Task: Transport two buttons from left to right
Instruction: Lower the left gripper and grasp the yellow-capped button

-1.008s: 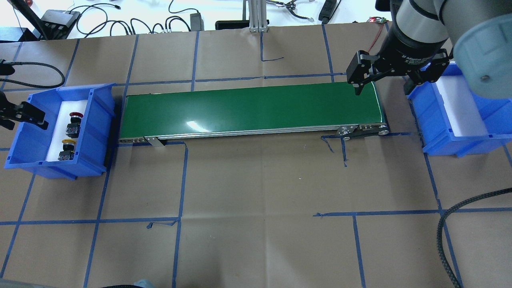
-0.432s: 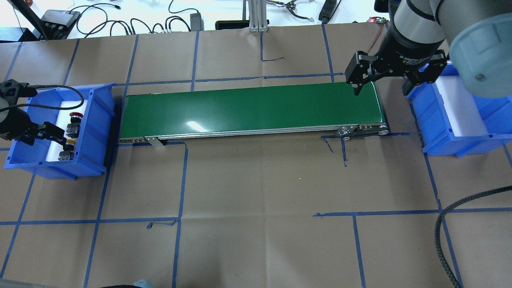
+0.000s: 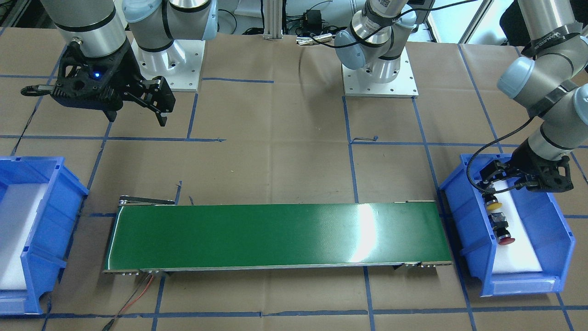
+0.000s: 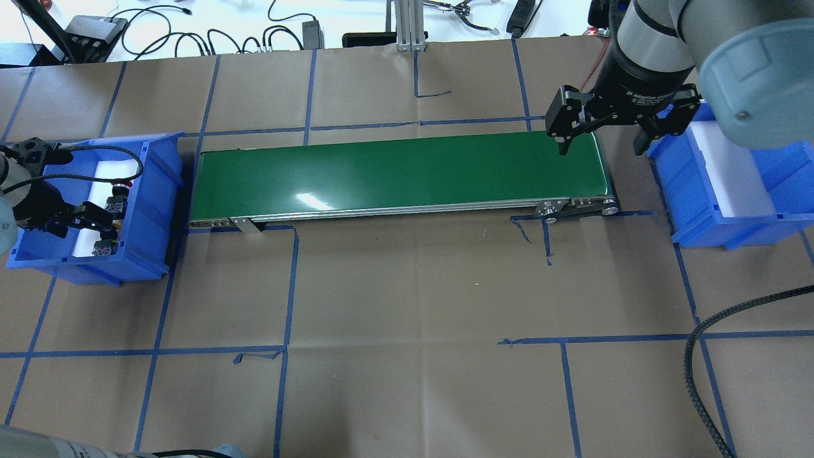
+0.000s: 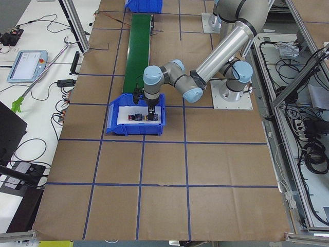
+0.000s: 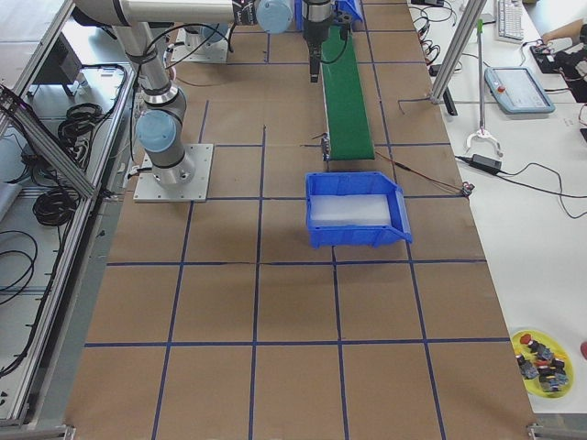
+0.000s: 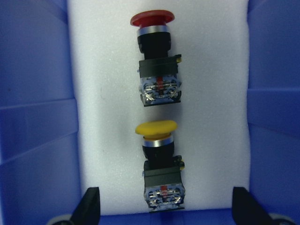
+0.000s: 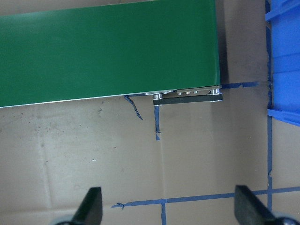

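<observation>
Found both buttons in the blue left bin (image 4: 156,191), on their sides on white foam (image 7: 108,117). Logged the red button (image 7: 154,61) and yellow button (image 7: 157,164) end to end in one line, caps pointing away from the robot, with a small gap between red's grey block and yellow's cap, not touching. Saw the left gripper (image 7: 167,208) over the robot-side end of that bin, jaws spread wide, gripping nothing. In the wrist view, fingertips (image 7: 91,208) flanked the block end of the yellow button, well clear of it on both sides. Could not tell how high above the foam the tips hung. Noted the yellow cap hidden under the gripper in the overhead view and plain in the front view. Marked the right gripper (image 4: 600,149) in the air over the brown paper on the robot's side of the green conveyor belt (image 4: 394,172), near the end by the blue right bin (image 4: 683,191), jaws wide apart too, nothing held. Placed both fingers above the paper on the robot's side of the belt. Caught brown paper (image 8: 197,154) and blue tape (image 8: 157,124) below it in the right wrist view.
</observation>
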